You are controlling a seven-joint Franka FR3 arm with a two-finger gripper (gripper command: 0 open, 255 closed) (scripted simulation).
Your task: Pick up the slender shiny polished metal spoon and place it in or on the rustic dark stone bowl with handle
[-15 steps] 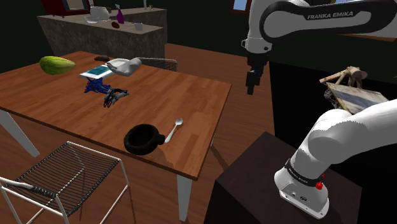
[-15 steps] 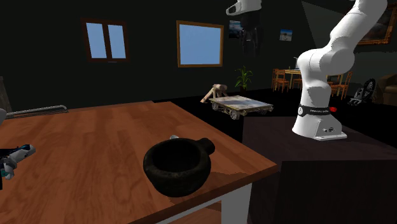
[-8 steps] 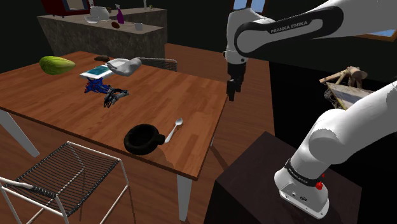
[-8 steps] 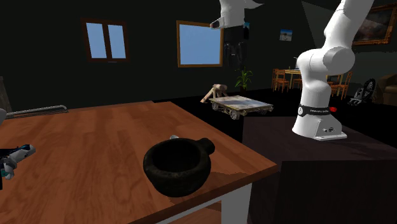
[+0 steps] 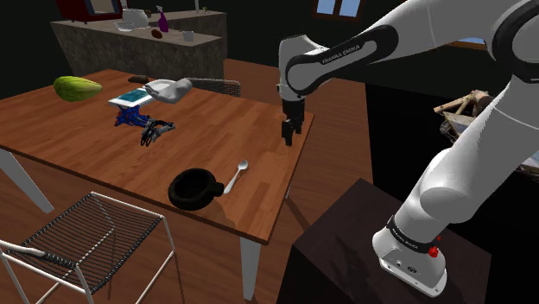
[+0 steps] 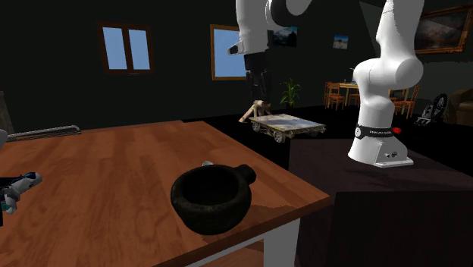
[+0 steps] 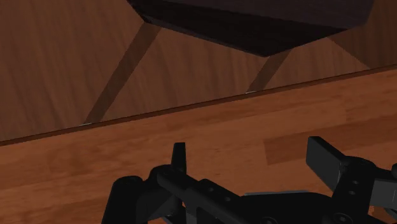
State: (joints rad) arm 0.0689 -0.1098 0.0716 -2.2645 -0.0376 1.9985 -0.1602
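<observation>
A slender silver spoon [image 5: 237,175] lies flat on the wooden table [image 5: 225,129], near the edge that faces the stand. Its handle end rests beside the dark bowl with a stubby handle [image 5: 194,188]. In the second exterior view the bowl [image 6: 212,197] stands close to the table's corner, and the spoon's tip [image 6: 206,163] peeks out behind it. My black gripper [image 5: 288,134] hangs above the table's edge, up and to the right of the spoon in the shoulder view. In the wrist view the gripper [image 7: 253,159] is open over bare wood, fingers apart and nothing between them.
A green fruit [image 5: 78,87], a blue toy [image 5: 129,117], a dark small object [image 5: 155,131] and a grey-white object [image 5: 168,89] lie at the table's far side. A wire chair [image 5: 95,229] stands in front. A wooden cart [image 6: 286,125] sits behind the stand [image 5: 380,250].
The arm has swung toward the shoulder view's left and come lower, carrying the gripper from beyond the table to above its edge. Spoon and bowl have not moved.
</observation>
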